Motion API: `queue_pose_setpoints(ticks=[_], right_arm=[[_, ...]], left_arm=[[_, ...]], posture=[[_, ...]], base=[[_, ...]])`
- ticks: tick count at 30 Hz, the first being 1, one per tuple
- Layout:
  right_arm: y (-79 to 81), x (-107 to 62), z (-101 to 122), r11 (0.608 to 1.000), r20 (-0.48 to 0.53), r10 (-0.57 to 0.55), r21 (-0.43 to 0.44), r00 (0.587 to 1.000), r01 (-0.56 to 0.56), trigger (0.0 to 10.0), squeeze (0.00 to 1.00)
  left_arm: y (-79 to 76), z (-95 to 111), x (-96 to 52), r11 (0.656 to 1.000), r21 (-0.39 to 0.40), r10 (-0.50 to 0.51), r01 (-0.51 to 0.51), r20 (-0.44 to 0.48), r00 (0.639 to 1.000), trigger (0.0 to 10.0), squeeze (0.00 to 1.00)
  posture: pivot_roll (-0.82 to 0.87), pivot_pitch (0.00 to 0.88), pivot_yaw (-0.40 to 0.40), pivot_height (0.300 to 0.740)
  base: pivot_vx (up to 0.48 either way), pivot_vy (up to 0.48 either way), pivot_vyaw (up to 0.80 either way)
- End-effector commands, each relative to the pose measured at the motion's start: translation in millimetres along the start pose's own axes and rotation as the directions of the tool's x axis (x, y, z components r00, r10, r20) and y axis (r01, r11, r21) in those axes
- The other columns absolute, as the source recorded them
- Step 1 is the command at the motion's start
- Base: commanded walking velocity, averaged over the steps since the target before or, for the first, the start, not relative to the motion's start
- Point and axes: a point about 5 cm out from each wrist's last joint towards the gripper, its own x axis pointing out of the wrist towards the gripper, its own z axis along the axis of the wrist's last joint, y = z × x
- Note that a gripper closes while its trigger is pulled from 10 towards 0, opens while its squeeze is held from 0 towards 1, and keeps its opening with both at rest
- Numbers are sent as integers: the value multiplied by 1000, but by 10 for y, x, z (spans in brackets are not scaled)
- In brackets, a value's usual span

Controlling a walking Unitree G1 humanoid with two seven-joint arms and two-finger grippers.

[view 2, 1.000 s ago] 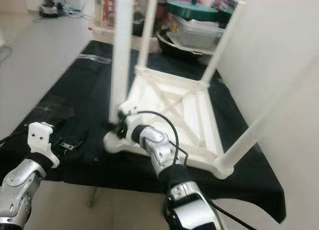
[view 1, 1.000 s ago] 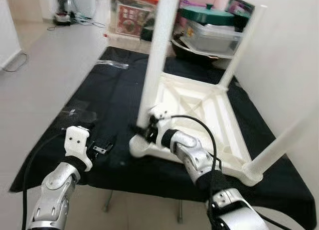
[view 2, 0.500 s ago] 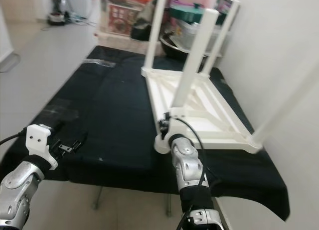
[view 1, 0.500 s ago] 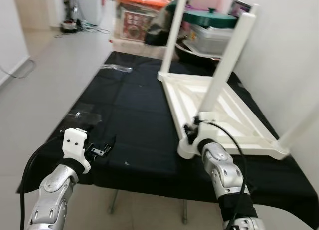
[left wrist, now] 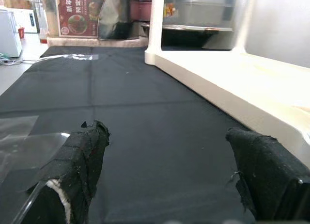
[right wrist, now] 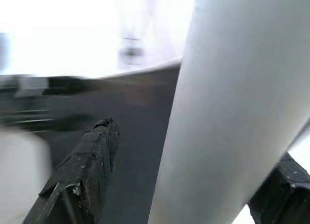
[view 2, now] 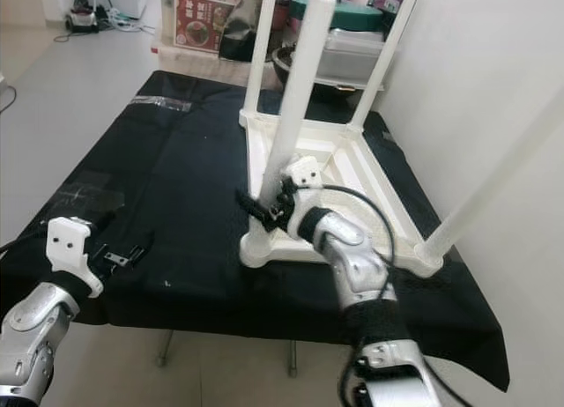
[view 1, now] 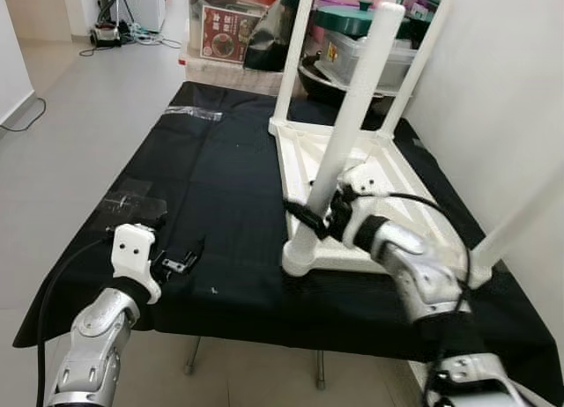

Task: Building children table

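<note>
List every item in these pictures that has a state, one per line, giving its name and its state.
white table: upside down on the black cloth, legs pointing up.
near leg: standing in its corner socket, between the right gripper's fingers.
right gripper: open around the near leg.
left gripper: open, holding nothing, over the black cloth.

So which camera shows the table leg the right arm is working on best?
The left eye view: the near table leg shows whole, from socket to tip, with the right gripper at its base. The right eye view matches. The right wrist view shows a blurred close-up stretch.
</note>
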Motion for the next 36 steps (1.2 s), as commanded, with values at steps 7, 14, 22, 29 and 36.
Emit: queue_pose_setpoints(ticks=[7, 14, 22, 29, 36], right_arm=[[447, 493, -103, 980, 55, 195, 15, 979, -196, 3333, 0], [371, 563, -213, 995, 15, 62, 73, 998, -63, 0, 0], [-314, -364, -782, 336, -383, -879, -73, 285, 939, 0, 0], [-71, -245, -576, 456, -271, -854, 20, 443, 890, 10000, 0], [-146, -77, -206, 656, -91, -731, 174, 676, 734, 10000, 0]], left_arm=[[-47, -47, 14, 1000, -12, -8, 8, -8, 1000, 10000, 0], [-45, -48, 6, 1000, -12, -8, 8, -9, 1000, 10000, 0], [-51, -47, -9, 1000, -18, -14, 14, -3, 1000, 10000, 0], [-37, -42, -15, 1000, -12, -14, 14, -2, 1000, 10000, 0], [-36, -41, -16, 1000, -9, -11, 11, -3, 1000, 10000, 0]], posture=[[168, 0, -214, 740], [165, 0, -211, 740], [128, 0, -191, 740], [120, 0, -182, 740], [130, 0, -195, 740]], base=[[0, 0, 0], [0, 0, 0], [0, 0, 0], [0, 0, 0], [0, 0, 0]])
